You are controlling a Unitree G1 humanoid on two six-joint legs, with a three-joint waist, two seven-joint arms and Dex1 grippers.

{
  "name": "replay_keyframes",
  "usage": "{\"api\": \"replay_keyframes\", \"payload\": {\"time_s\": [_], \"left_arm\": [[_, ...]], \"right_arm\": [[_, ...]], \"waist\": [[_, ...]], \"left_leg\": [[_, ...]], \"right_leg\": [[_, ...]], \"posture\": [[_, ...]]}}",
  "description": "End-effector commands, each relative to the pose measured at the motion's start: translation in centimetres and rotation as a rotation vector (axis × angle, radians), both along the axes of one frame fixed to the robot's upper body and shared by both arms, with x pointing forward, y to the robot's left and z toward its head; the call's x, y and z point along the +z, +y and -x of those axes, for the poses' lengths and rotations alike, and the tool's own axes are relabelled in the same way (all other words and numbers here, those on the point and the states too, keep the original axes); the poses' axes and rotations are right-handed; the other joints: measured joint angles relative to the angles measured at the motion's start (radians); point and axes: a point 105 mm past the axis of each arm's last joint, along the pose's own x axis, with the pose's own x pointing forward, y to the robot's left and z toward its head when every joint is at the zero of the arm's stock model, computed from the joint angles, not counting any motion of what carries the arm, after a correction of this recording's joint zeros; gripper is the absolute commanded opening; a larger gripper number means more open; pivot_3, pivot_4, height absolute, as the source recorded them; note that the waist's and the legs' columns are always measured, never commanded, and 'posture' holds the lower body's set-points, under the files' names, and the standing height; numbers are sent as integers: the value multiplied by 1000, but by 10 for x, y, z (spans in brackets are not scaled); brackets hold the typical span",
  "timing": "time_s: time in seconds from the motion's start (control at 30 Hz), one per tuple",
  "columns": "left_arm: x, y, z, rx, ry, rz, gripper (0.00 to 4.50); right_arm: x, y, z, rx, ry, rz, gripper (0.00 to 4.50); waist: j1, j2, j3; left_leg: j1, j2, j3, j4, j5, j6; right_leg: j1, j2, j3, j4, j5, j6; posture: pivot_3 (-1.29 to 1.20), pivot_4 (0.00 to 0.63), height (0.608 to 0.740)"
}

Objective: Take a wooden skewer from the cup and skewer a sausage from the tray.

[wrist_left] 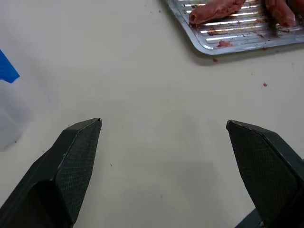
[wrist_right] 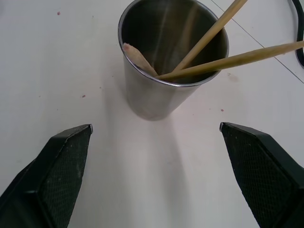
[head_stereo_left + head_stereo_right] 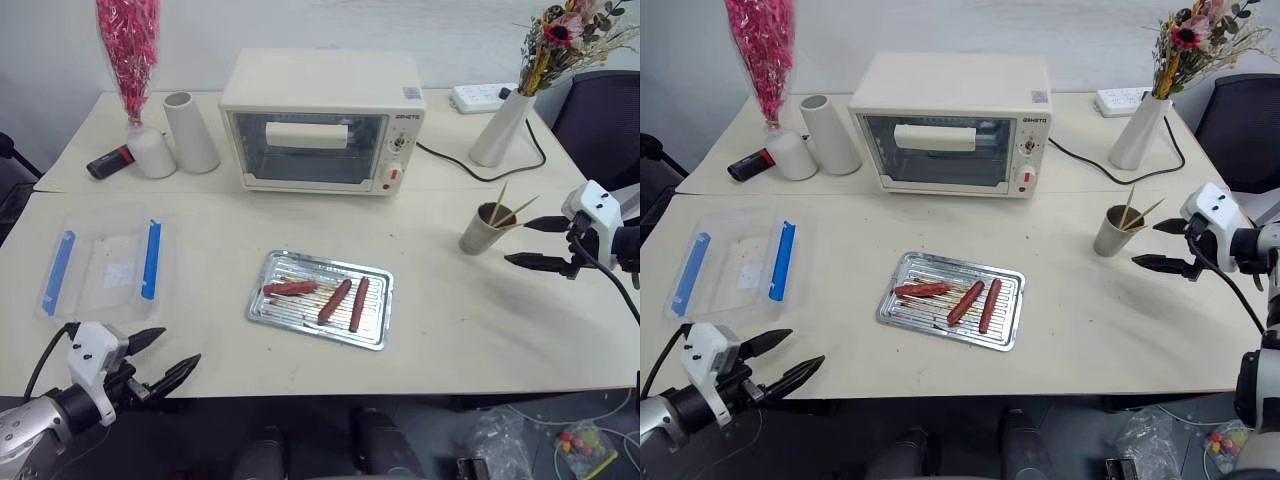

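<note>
The grey-beige cup [image 3: 482,232] stands at the table's right and holds several wooden skewers [image 3: 505,207] that lean out over its rim. My right gripper [image 3: 518,242] is open just to the right of the cup and points at it without touching; the right wrist view has the cup [image 2: 161,90] and two skewers [image 2: 209,35] straight ahead between the fingers. The silver tray [image 3: 330,262] lies mid-table with three sausages [image 3: 334,300] on it. My left gripper [image 3: 180,346] is open and empty at the front left edge, with the tray corner [image 1: 204,45] ahead of it.
A white toaster oven [image 3: 320,120] sits behind the tray, its cable running right. A clear box with blue clips [image 3: 100,265] lies at the left. A tall white cylinder [image 3: 190,130], a flower vase [image 3: 497,128] and a power strip [image 3: 480,97] line the back.
</note>
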Motion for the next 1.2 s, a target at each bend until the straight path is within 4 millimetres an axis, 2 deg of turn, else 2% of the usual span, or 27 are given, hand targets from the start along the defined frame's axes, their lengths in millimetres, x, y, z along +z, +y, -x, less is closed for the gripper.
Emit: {"api": "replay_keyframes", "payload": {"time_s": [0.03, 0.23, 0.37, 0.5, 0.6, 0.73, 0.9, 1.0, 1.2], "left_arm": [[12, -6, -1, -14, -36, 20, 4467], [22, -17, -6, -47, -53, 38, 4467], [43, -52, -5, -190, -81, 85, 4467], [78, -87, -3, -345, -156, 160, 4467], [99, -106, -6, -443, -203, 169, 4467], [117, -123, -15, -517, -250, 158, 4467], [129, -136, -25, -568, -278, 182, 4467], [130, -142, -30, -591, -279, 190, 4467], [135, -152, -45, -627, -304, 210, 4467]], "right_arm": [[20, -1, -1, -12, -58, -42, 4500], [23, -2, -2, -56, -100, -79, 4500], [31, 6, 6, -91, -173, -122, 4500], [36, 21, 17, -171, -225, -170, 4500], [38, 30, 23, -262, -257, -219, 4500], [39, 28, 27, -394, -292, -297, 4500], [36, 28, 36, -493, -278, -488, 4500], [33, 40, 44, -496, -284, -595, 4500], [25, 65, 50, -511, -331, -688, 4500]], "waist": [[0, 0, 0], [2, 0, 0], [11, 0, 0], [24, 0, 0], [28, 0, 0], [29, 0, 0], [30, 0, 0], [30, 0, 0], [29, 0, 0]], "left_leg": [[0, 0, 0, 0, 0, 0], [0, 0, 0, 0, 0, 0], [-1, 0, -2, 0, 0, 0], [-1, 1, -2, 1, 0, 0], [-1, 1, -2, 1, 0, -1], [0, 0, -2, 1, 2, -4], [-1, -1, -2, 1, 2, -4], [-1, 0, -2, 0, 1, -4], [-1, 1, -2, 0, 1, -5]], "right_leg": [[0, 0, 0, 0, 0, 0], [0, 0, 0, 0, 0, 0], [0, 0, -1, 1, 1, 2], [0, 0, -1, 1, 8, 15], [0, 1, 0, 3, 8, 15], [0, 4, 1, 3, 7, 12], [0, 8, 3, 2, 8, 13], [-1, 12, 4, 2, 9, 15], [-2, 14, 5, 3, 9, 15]], "posture": [[0, 150, 740], [0, 150, 740], [0, 150, 740], [0, 150, 740], [0, 150, 740], [0, 150, 740], [0, 150, 740], [0, 150, 740], [0, 150, 740]]}}
